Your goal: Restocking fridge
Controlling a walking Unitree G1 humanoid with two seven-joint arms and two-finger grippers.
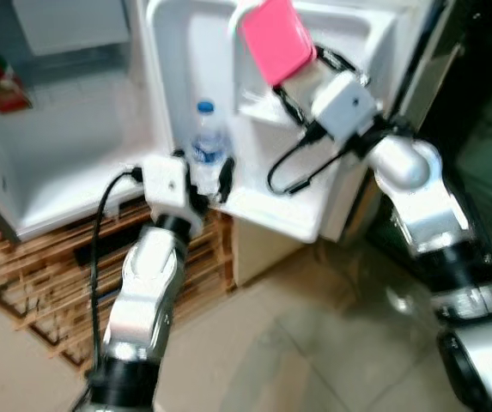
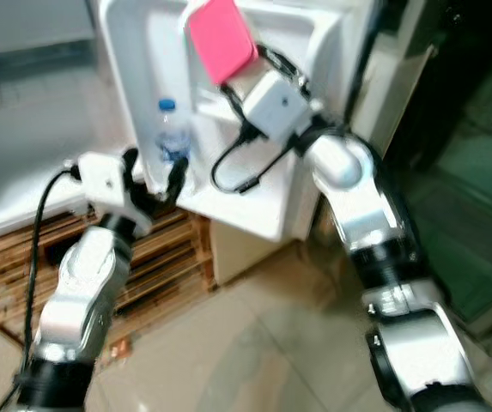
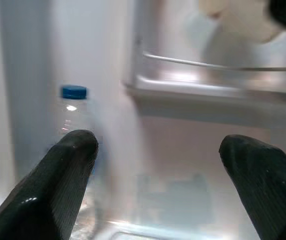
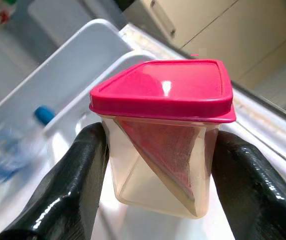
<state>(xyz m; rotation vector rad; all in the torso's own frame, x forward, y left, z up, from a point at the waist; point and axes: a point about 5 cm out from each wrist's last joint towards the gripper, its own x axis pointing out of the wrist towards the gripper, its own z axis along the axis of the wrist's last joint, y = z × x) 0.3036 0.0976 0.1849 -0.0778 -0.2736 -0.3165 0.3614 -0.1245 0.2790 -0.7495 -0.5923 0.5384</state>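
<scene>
A clear water bottle (image 1: 209, 148) with a blue cap stands in the lower shelf of the open fridge door (image 1: 288, 210). My left gripper (image 1: 207, 180) is open just in front of that bottle, its fingers (image 3: 58, 185) spread with nothing between them. My right gripper (image 1: 301, 81) is shut on a clear plastic container (image 4: 165, 135) with a pink lid (image 1: 276, 39), held up against the door's upper shelf. The container looks empty and tilts in the grip.
The fridge's white interior (image 1: 65, 154) is open at the left, with a small red packet (image 1: 3, 86) inside. The fridge rests on a wooden pallet (image 1: 48, 283) over a tiled floor (image 1: 314, 360). A dark doorway (image 1: 486, 129) lies to the right.
</scene>
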